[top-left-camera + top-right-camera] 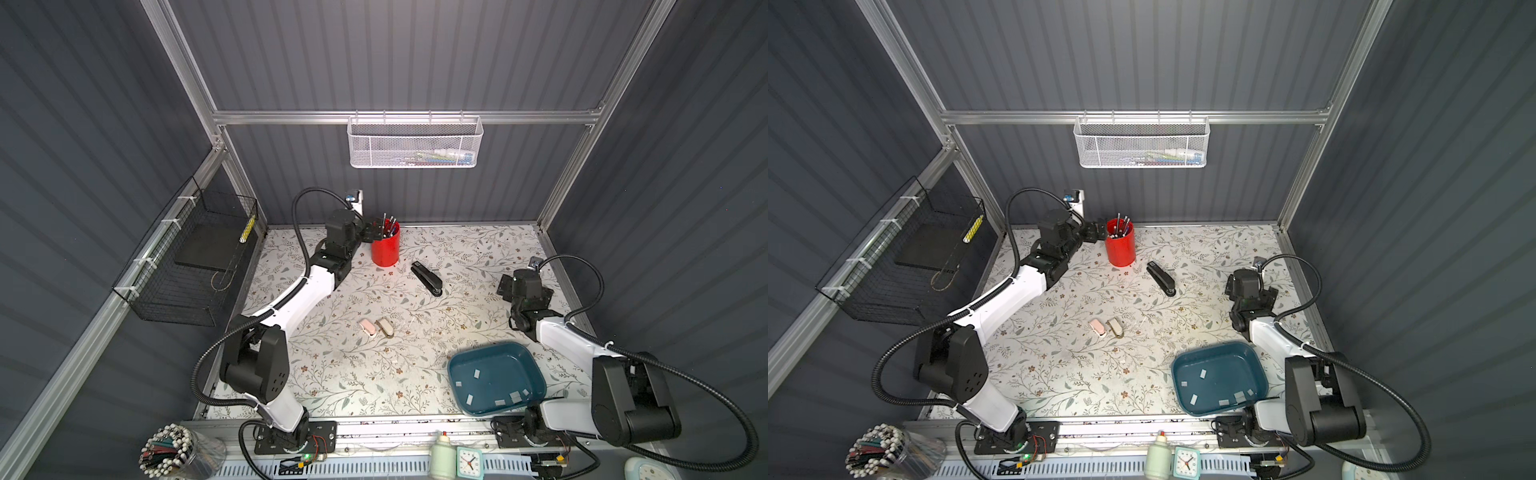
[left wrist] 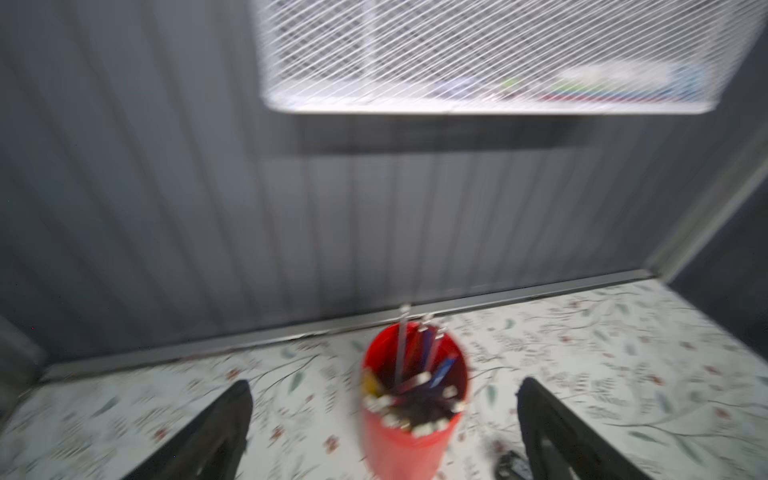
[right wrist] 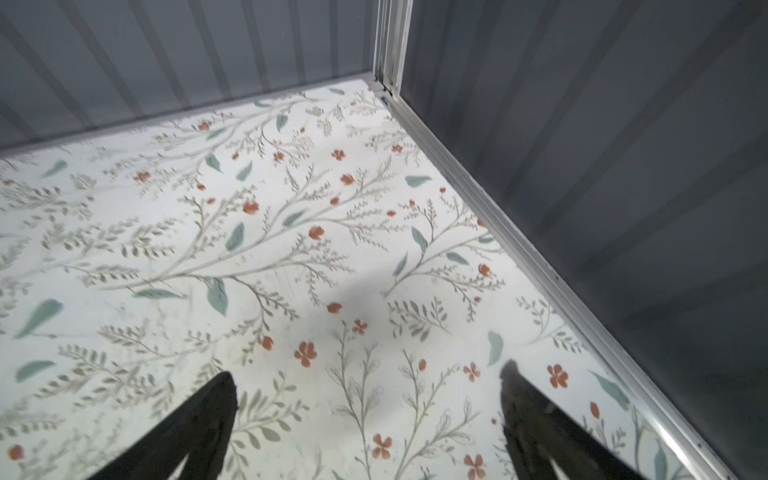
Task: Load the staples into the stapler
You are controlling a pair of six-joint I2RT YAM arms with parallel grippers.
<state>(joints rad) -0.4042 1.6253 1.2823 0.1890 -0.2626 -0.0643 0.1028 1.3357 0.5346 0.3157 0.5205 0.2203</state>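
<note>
Stapler [image 1: 427, 279] diagonal, far-left to near-right (closed)

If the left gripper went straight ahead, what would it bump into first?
Probably the grey back wall: the red round plastic cup of pens stands lower than the open left gripper, which points nearly level.

**Bright bench, dim walls, one smeared wrist view**

Light fell from above onto the floral bench [image 1: 353, 365], which was bright and nearly washed out at its middle, while the grey walls [image 1: 415, 62] were dim. The left wrist view was smeared, perhaps by motion, so the red cup [image 2: 411, 399] and the white mesh basket [image 2: 498, 54] looked soft. The right wrist view was sharper. There a soft grey shadow lay on the bench just ahead of the right hand [image 3: 368, 370].
</note>
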